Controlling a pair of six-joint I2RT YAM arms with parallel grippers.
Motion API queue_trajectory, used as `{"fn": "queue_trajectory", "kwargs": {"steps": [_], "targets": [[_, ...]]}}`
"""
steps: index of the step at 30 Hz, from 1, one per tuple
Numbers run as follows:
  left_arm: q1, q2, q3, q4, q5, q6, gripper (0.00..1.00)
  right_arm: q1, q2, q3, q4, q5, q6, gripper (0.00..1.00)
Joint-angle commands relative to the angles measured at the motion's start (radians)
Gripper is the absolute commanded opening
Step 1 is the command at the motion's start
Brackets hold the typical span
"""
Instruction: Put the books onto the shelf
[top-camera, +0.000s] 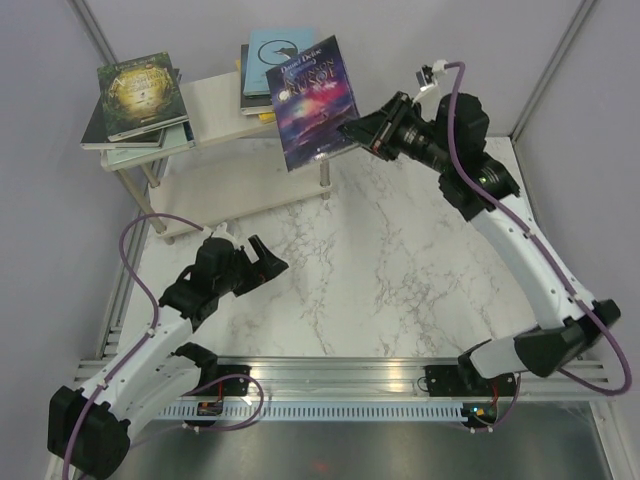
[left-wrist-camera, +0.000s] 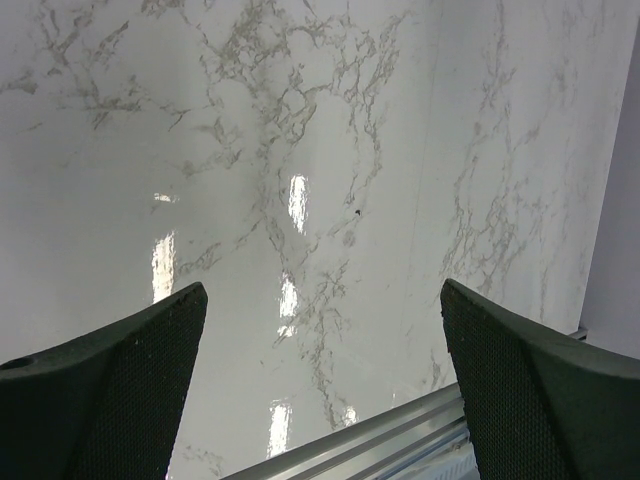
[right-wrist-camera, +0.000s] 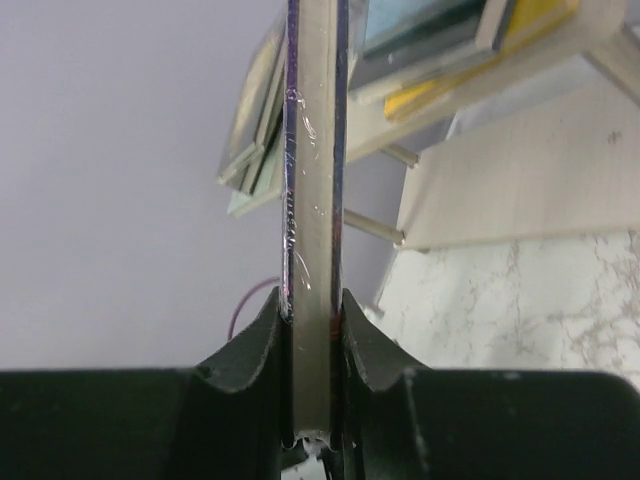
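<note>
Your left gripper (top-camera: 262, 256) hangs wide open above the table (top-camera: 400, 260), holding nothing. Beyond it and to its left is the shelf (top-camera: 215, 100), with two stacks (top-camera: 140, 95) on its top board. Your right gripper (top-camera: 360, 135) clamps the purple book (top-camera: 312, 100) by its edge, the book reaching ahead of the fingers toward the shelf.
</note>
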Motion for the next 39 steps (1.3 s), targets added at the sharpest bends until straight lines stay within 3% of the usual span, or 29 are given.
{"fn": "queue_trajectory", "kwargs": {"steps": [1, 7, 11, 16, 22, 31, 39], "targets": [[0.008, -0.023, -0.017, 0.016, -0.011, 0.031, 1.00, -0.018, 0.157, 0.219, 0.143, -0.035, 0.046, 0.00], [0.008, -0.040, -0.025, 0.019, -0.007, 0.022, 0.99, -0.043, 0.510, 0.633, 0.226, -0.084, 0.234, 0.00], [0.006, -0.037, -0.030, 0.017, -0.002, 0.023, 0.98, -0.064, 0.708, 0.861, 0.416, -0.101, 0.454, 0.00], [0.006, -0.049, -0.037, 0.020, -0.003, 0.023, 0.98, -0.087, 0.807, 0.864, 0.539, -0.042, 0.587, 0.00], [0.008, -0.028, -0.054, 0.043, -0.005, 0.023, 0.98, -0.089, 0.877, 0.911, 0.549, -0.036, 0.604, 0.00], [0.006, 0.037, -0.066, 0.103, 0.023, 0.005, 0.96, -0.086, 0.860, 0.893, 0.560, -0.064, 0.589, 0.01], [0.006, 0.051, -0.073, 0.117, 0.030, -0.001, 0.95, -0.060, 0.865, 0.875, 0.565, -0.078, 0.569, 0.16]]}}
